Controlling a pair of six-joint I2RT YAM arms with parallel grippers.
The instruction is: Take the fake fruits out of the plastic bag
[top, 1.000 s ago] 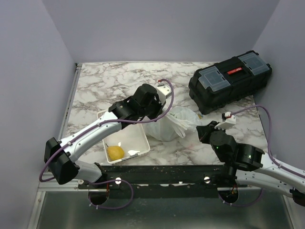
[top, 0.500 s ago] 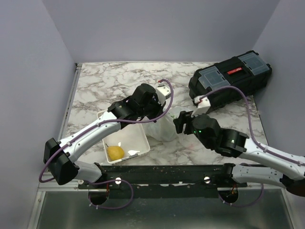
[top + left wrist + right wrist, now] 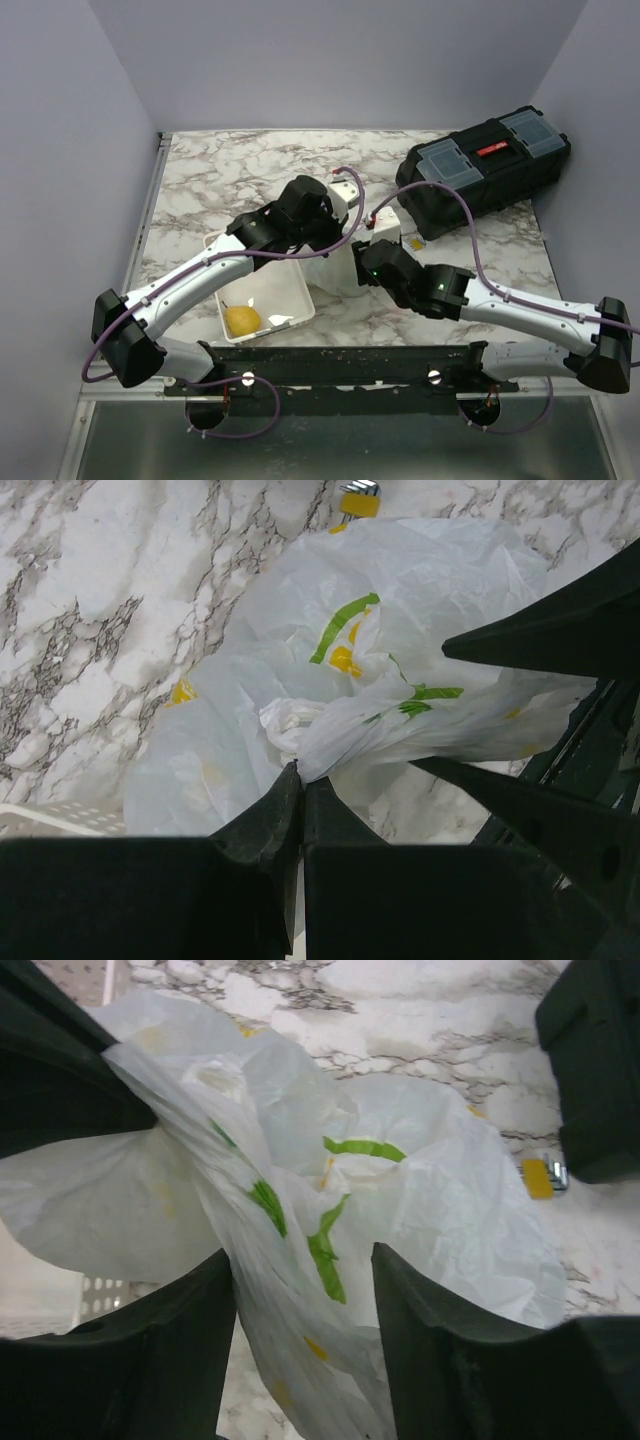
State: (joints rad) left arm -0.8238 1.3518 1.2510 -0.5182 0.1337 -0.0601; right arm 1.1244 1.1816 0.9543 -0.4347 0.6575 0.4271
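**Top external.** Right gripper [image 3: 366, 262] brought across from the near right of the table [image 3: 220, 175] to the plastic bag [image 3: 338, 272] within the last second. Left gripper [image 3: 335, 240] unmoved at the bag's far-left side. Bag just right of the white tray [image 3: 300, 296], now mostly hidden under both wrists. Judged: second grasp being set up so the mouth can be pulled apart, with no unloading begun. Yellow pear [image 3: 242, 320] alone in the tray. Toolbox [image 3: 485, 170] well apart at far right.

**Left wrist.** Left gripper [image 3: 301, 776] clenched, tips together on a gathered twist of the bag [image 3: 420, 590]. Film drawn taut from there toward the right. Right gripper's fingers [image 3: 540, 645] seen as two dark wedges either side of that taut strip.

**Right wrist.** Right gripper [image 3: 300, 1270] spread wide, straddling the stretched strip of bag [image 3: 450, 1190]. Nothing gripped yet, and contact with the film not determinable. Fake fruits other than the pear not seen in any view. Green and yellow patches on the film possibly print. Judged: other fruits still inside the bag.
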